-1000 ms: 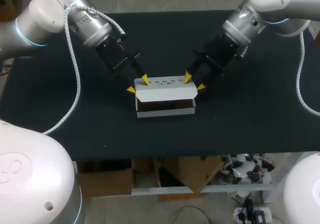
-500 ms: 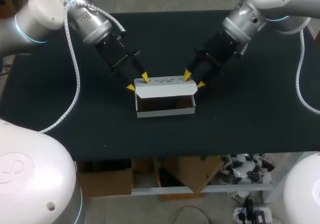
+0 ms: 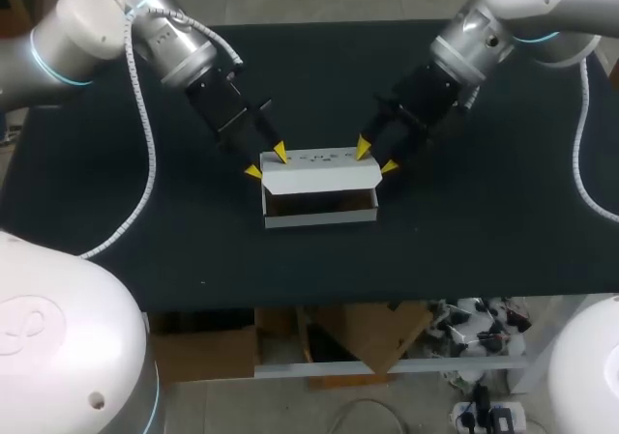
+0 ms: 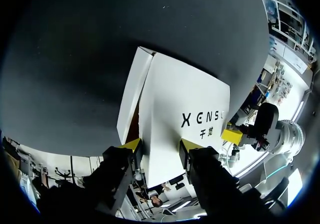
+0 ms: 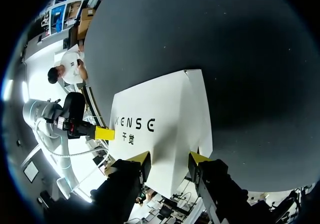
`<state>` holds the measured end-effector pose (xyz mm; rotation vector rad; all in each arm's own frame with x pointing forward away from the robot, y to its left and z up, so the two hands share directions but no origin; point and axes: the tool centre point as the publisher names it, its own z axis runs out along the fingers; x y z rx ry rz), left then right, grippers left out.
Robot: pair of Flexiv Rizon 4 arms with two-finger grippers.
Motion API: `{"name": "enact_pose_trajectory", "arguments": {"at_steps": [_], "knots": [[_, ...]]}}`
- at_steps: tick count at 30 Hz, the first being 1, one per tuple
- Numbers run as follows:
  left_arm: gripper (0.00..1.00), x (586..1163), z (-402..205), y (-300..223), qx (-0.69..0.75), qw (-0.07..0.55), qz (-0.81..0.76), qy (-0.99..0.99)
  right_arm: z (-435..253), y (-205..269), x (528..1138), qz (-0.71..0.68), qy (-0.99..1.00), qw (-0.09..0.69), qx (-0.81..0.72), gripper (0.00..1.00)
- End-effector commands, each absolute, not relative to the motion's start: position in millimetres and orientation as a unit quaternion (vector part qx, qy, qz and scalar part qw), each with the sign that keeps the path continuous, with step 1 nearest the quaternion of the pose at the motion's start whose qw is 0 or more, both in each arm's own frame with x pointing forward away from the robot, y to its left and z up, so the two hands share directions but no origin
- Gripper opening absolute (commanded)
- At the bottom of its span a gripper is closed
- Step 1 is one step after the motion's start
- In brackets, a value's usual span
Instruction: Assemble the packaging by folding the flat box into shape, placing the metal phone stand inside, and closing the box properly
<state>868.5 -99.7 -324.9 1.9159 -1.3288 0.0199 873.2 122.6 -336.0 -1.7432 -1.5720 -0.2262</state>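
The box [image 3: 319, 216] lies mid-table [image 3: 484, 241], long axis left to right, and each end of its half-raised lid [image 3: 321, 170] sits between wide-spread fingers, left gripper [image 3: 266, 162] and right gripper [image 3: 376, 158] equally near.

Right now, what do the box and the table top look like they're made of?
The box looks like thin cardboard, white and matte outside, brown inside; its sharp folded creases suggest that. The table has a black, dull top with pale specks, perhaps a cloth or rubber mat; I cannot tell which.
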Motion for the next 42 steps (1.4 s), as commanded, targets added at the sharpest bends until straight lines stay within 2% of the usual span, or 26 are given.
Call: {"name": "enact_pose_trajectory", "arguments": {"at_steps": [1,42], "knots": [[0.47,870.7,-324.9,-102.8,0.755,0.394,0.006,-0.524,-335.0,124.8,873.1,-0.087,-0.616,0.381,-0.683,0.51],[0.47,876.6,-308.3,-101.6,0.760,0.395,0.000,-0.516,-321.0,130.9,885.5,-0.088,-0.615,0.387,-0.682,0.49]]}}
